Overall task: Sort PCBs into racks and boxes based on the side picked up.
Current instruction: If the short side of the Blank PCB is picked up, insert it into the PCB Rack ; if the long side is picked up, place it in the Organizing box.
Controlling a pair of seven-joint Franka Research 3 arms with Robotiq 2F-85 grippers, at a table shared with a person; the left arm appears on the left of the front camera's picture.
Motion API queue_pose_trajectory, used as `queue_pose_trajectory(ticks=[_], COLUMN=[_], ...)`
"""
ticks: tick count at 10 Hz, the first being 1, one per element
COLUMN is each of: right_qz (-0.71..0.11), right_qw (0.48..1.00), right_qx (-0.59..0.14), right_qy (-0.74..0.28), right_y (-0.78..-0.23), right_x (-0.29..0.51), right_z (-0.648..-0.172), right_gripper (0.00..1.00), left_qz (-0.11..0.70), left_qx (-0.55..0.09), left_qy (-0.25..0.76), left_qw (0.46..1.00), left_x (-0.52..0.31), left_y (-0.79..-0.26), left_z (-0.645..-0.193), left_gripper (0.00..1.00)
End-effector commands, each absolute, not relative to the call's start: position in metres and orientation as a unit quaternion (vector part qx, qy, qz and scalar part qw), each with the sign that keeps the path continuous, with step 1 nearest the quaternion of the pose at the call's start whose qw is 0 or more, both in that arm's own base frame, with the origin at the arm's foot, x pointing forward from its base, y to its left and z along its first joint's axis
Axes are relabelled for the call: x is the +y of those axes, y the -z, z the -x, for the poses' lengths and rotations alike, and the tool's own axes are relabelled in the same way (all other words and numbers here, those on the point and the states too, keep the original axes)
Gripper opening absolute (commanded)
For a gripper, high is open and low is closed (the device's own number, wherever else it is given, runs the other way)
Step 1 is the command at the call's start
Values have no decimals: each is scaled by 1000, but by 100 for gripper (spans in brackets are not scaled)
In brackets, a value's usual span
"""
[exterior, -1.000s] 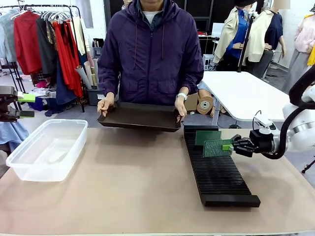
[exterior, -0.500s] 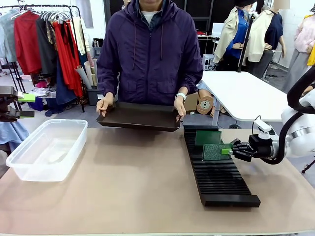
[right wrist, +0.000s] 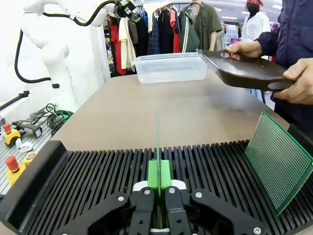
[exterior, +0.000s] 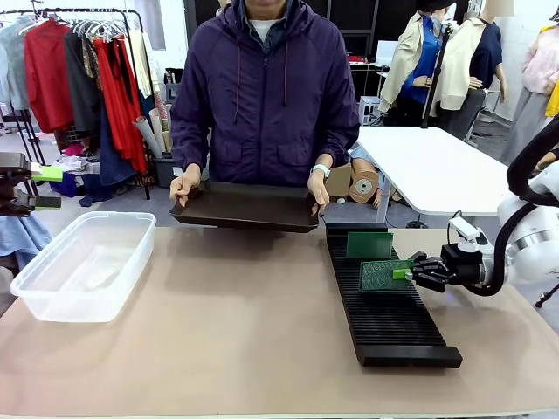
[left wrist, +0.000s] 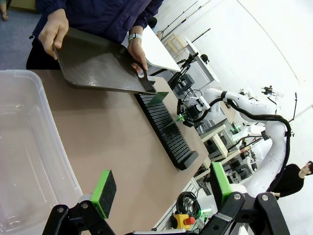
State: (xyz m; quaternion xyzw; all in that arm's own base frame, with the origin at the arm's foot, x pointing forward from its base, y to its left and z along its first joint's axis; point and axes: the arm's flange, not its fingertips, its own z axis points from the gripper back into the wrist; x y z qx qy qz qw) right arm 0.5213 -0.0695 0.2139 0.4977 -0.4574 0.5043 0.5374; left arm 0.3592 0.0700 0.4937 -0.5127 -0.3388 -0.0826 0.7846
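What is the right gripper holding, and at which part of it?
The right gripper holds a green board by its edge, clamped between the green pads, upright over the black rack.

A robotics lab set up in a roomy, workshop-like hall — that is what the surroundings say. A white robot arm (exterior: 533,236) reaches over a tan tabletop (exterior: 244,332), and in the left wrist view more white arms (left wrist: 254,110) stand at benches farther off. An emergency-stop button (right wrist: 12,164) and loose cables (right wrist: 51,115) lie on the robot-mount bench beside the tabletop. Behind the person, clothes racks (exterior: 79,70) hung with garments and rolls of brown paper (exterior: 362,183) — props rather than shop stock.
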Motion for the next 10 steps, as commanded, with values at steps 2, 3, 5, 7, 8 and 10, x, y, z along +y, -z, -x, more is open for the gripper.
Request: queue_pose_trajectory(ticks=[2, 3, 5, 7, 8, 10], right_qz=[-482, -481, -479, -477, -482, -482], right_qw=[538, 538, 541, 546, 543, 545], right_qx=[-471, -472, -470, -472, -474, -471], right_qy=[-507, -507, -507, -503, -498, -499], right_y=[-208, -208, -208, -206, -206, -206], right_x=[-67, -66, -66, -65, -65, -64], right_z=[-520, -520, -521, -523, -523, -523], right_gripper=[0, 0, 0, 0, 0, 0], left_qz=[517, 517, 517, 517, 517, 517], left_qx=[-341, -341, -341, -341, -341, -341], left_qy=[83, 83, 83, 83, 83, 83], left_qw=[781, 781, 781, 781, 781, 781], left_x=[70, 70, 70, 70, 70, 70], left_y=[-495, -495, -495, -495, -495, -495], left_z=[-358, -358, -358, -358, -358, -358], left_gripper=[100, 100, 100, 100, 100, 100])
